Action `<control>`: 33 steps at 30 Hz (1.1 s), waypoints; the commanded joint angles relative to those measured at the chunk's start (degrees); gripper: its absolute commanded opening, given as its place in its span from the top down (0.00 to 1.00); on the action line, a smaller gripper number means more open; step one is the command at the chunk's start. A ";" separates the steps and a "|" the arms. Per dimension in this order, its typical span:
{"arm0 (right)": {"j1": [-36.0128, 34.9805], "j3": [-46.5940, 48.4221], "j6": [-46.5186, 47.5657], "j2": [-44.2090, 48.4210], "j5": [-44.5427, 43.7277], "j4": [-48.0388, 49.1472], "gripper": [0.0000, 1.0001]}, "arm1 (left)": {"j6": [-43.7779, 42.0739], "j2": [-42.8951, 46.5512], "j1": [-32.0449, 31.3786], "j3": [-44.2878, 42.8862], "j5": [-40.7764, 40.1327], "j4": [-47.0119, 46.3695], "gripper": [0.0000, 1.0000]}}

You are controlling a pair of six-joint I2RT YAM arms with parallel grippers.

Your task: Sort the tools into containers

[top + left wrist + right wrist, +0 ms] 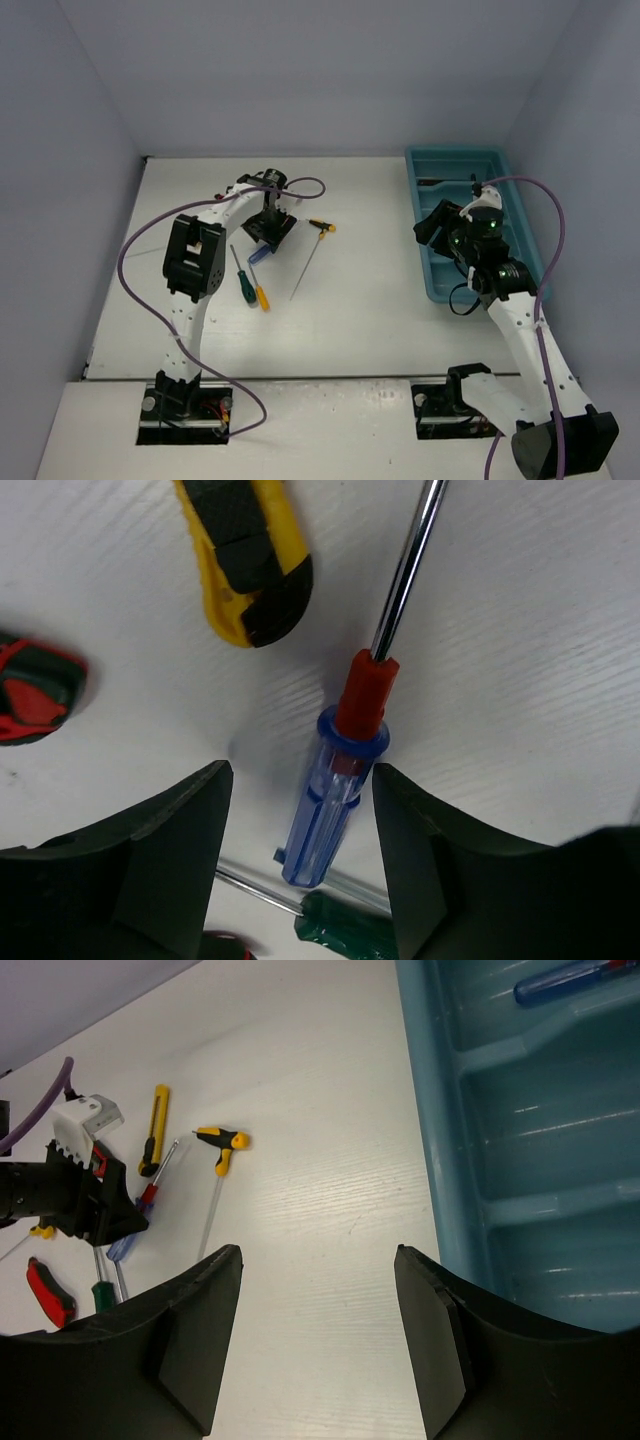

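From above, the tray is sitting at the worktop's right edge under the right gripper, while a green screwdriver, a yellow screwdriver, a rod and more tools are lying mid-worktop by the left gripper, so most of the sorting is looking undone. At the left wrist, half-open fingers are straddling the blue screwdriver on the worktop without clamping it, with a yellow knife and a red knife lying nearby. At the right wrist, the fingers are standing apart, holding nothing, and only one blue tool is showing in the tray's far compartment.
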State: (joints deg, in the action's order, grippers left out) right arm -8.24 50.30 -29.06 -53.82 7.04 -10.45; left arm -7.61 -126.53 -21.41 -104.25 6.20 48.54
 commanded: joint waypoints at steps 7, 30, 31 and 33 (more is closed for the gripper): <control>-0.02 1.76 1.43 -1.09 2.76 0.78 0.41 | 0.52 0.51 -1.20 -0.41 4.24 0.07 0.89; -14.37 19.09 -1.53 -13.54 13.27 12.33 0.37 | 39.48 31.68 -12.86 12.74 29.87 -41.44 1.00; -15.46 19.36 -1.23 -14.03 12.97 13.36 0.37 | 39.75 31.77 -13.09 12.68 30.15 -41.87 1.00; -16.45 19.97 -0.94 -14.70 12.54 13.92 0.37 | 40.38 31.69 -13.16 12.16 30.94 -42.11 1.00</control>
State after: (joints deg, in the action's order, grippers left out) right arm -22.81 66.94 -30.17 -67.40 19.06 -3.81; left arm 26.91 -96.48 -34.89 -90.52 33.92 15.45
